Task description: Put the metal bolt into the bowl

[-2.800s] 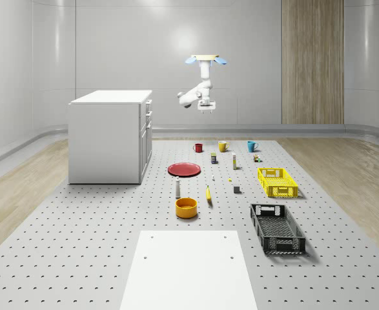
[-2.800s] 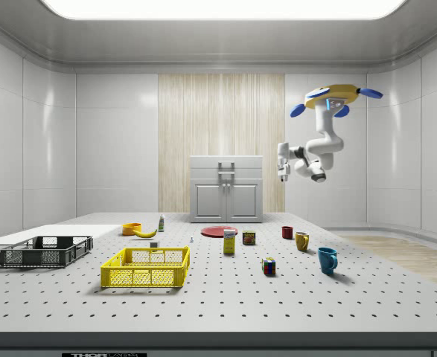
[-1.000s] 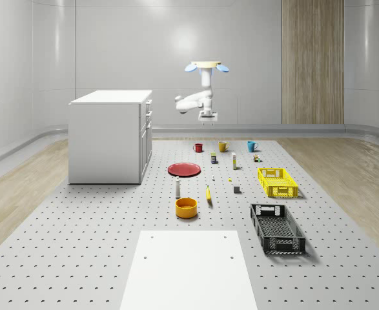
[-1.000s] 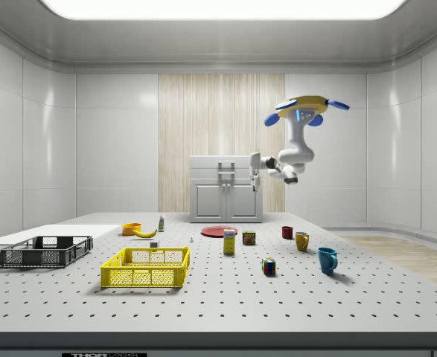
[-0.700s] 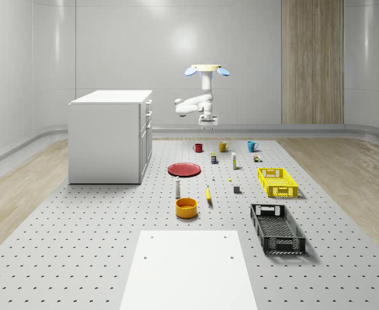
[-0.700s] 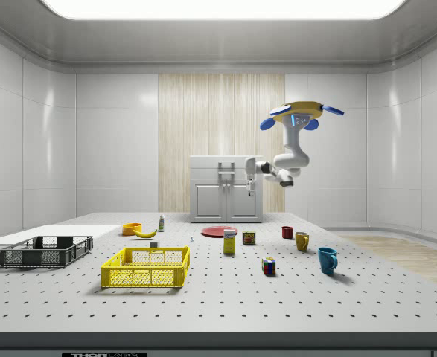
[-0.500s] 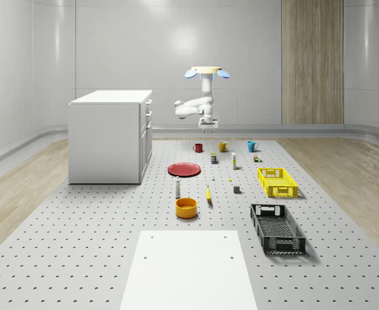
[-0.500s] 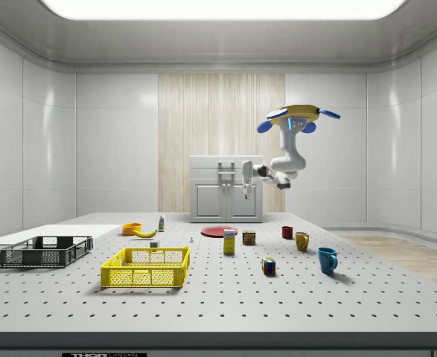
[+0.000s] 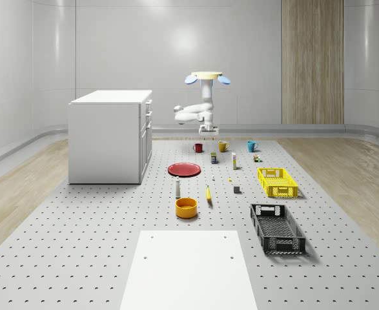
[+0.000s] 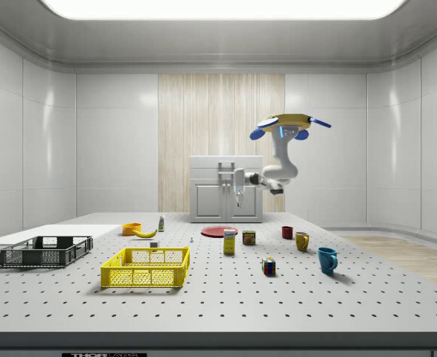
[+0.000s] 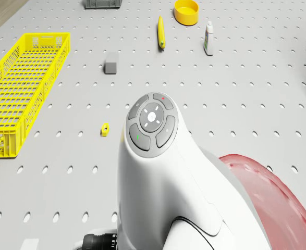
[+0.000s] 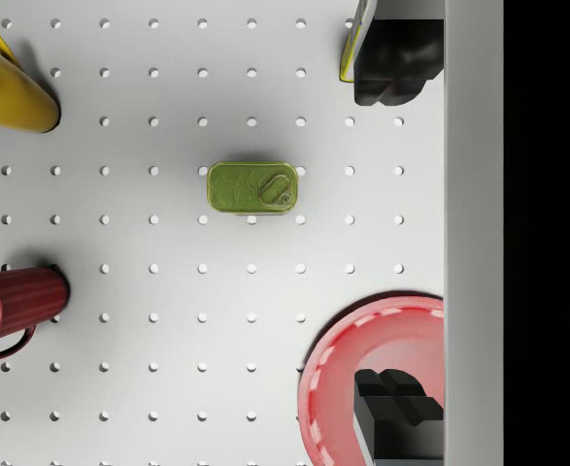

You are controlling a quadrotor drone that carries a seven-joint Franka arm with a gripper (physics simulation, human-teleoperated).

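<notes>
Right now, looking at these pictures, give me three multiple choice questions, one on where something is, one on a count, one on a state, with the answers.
1. Where does the orange bowl stand?
A. on the white cabinet
B. on the perforated table, near the banana
C. inside the yellow crate

2. How many mugs stand in the far row on the table in the whole-scene view?
A. one
B. five
C. three

3. What is the drone doing?
A. hovering in the air above the table
C. resting on the cabinet top
B. sitting on the white mat

Answers: 1 B, the bowl sits on the table beside the banana. 2 C, a red mug, a yellow mug and a blue mug. 3 A, the side view shows it well clear of every surface, the gripper hanging above the red plate.
</notes>
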